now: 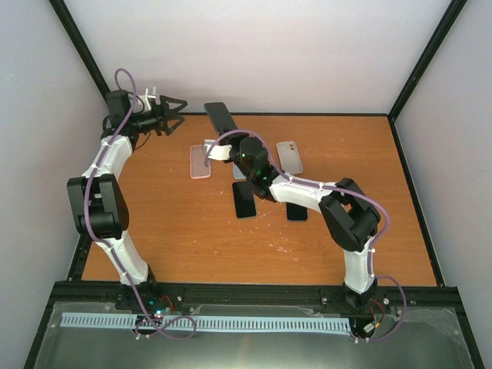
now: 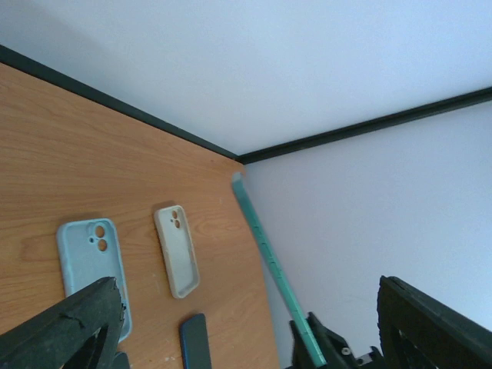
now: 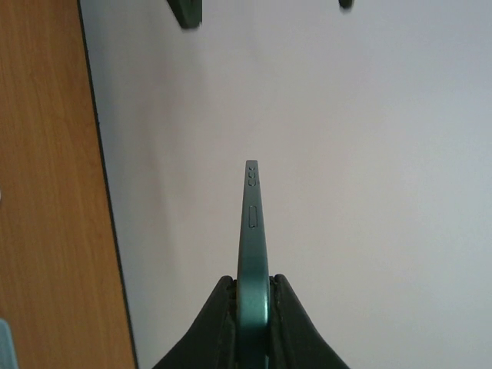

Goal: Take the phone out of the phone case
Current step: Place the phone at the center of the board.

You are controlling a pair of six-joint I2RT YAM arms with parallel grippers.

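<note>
The right gripper (image 3: 252, 286) pinches the thin, rigid, probably slick teal phone (image 3: 251, 223) across its flat faces, while the left gripper (image 1: 174, 114) gapes wide and empty.

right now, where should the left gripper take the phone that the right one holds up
Probably the free far end of the phone, clear of the right gripper clamped on its near end. It is a thin slab raised off the table, so the open left gripper could come from the left and close across its flat faces.

Place: robotics lab, enclosed test cell.
Enclosure: plain white walls (image 1: 254, 54), black frame rails (image 1: 427, 54).
Rig: left arm (image 1: 108, 204) and right arm (image 1: 350, 223) bolted at the wooden table (image 1: 231, 246)'s near edge.
</note>
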